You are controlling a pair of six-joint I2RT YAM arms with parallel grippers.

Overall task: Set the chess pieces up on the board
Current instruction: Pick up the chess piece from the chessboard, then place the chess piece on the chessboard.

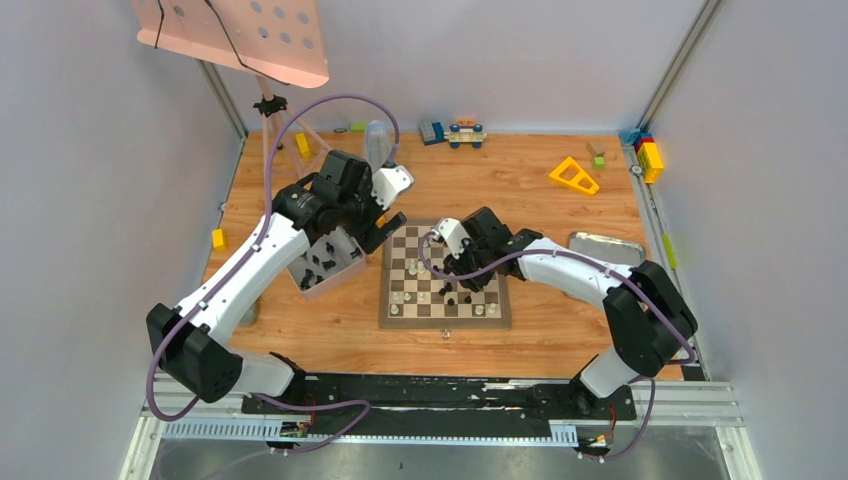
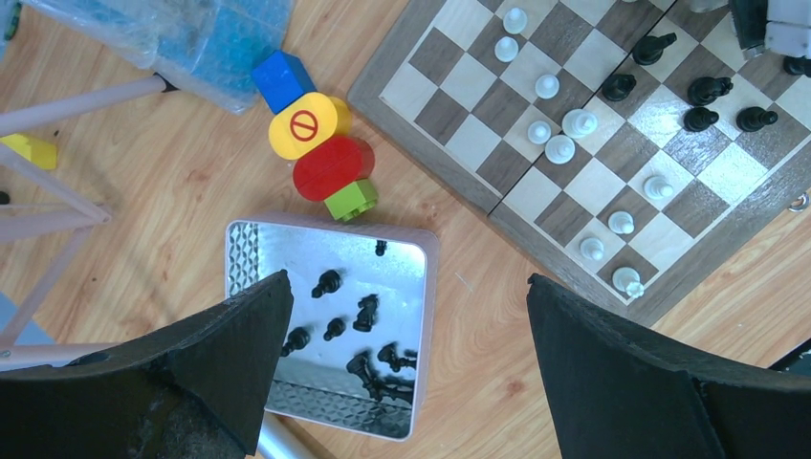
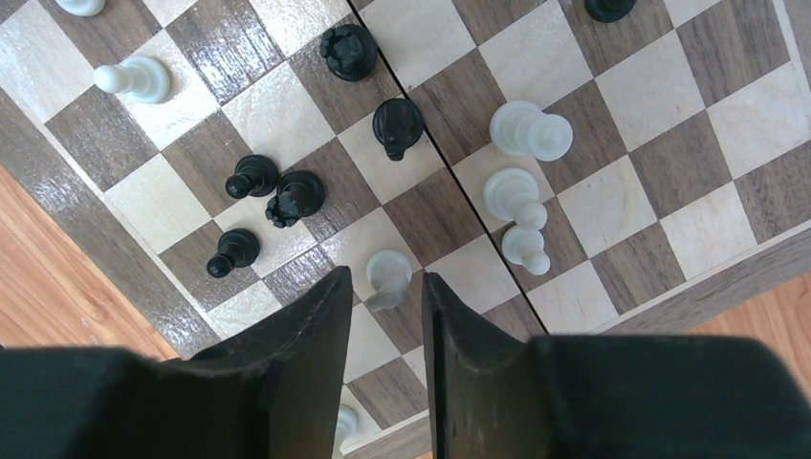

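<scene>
The worktop is of light wood with a visible grain, and plain grey walls close it in. The board lies flat near its middle. It is a square of dark brown and cream fields with a brown border and a thin seam across it. Smooth, rounded white chess pieces stand on it together with some black ones. More black pieces lie in a shiny metal box with a pale rim, just beside the board at its 9 o'clock in the top view. A flat grey tray lies at 3 o'clock, and coloured plastic blocks at 12 o'clock. The left tool hangs over the box, its matte black fingers spread wide and empty. The right tool is low over the board, its fingers close together around a white piece; whether they press it I cannot tell.
</scene>
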